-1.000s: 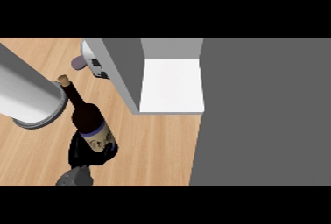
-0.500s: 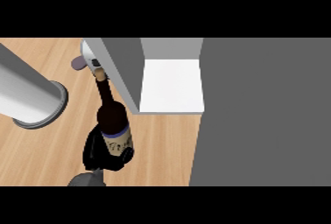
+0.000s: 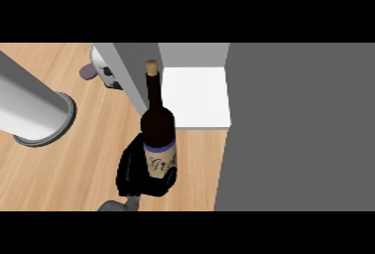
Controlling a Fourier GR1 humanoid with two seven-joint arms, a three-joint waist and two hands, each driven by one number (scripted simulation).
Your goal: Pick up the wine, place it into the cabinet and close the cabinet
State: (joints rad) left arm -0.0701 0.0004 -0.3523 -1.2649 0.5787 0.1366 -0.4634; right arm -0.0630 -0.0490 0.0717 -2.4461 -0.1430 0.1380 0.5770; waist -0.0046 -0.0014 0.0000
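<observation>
A dark wine bottle (image 3: 157,134) with a blue-banded label and a cork top points up the head view, tilted slightly left at the neck. My left hand (image 3: 135,171) is shut round its lower body, coming in from the lower edge at centre left. The bottle's cork lies over the cabinet's left side wall. Just right of the bottle is the cabinet's white shelf (image 3: 198,96), lying open. The cabinet's open grey door (image 3: 300,129) fills the right side. My right hand does not show.
A large grey cylinder (image 3: 33,111) with a flared end slants in from the left over the wooden counter (image 3: 66,173). A small purple-grey fitting (image 3: 93,72) sits left of the cabinet.
The bottle has moved right and toward the cabinet in my left hand. Its neck has swung from pointing up-left to nearly straight up, reaching the cabinet's left side wall.
</observation>
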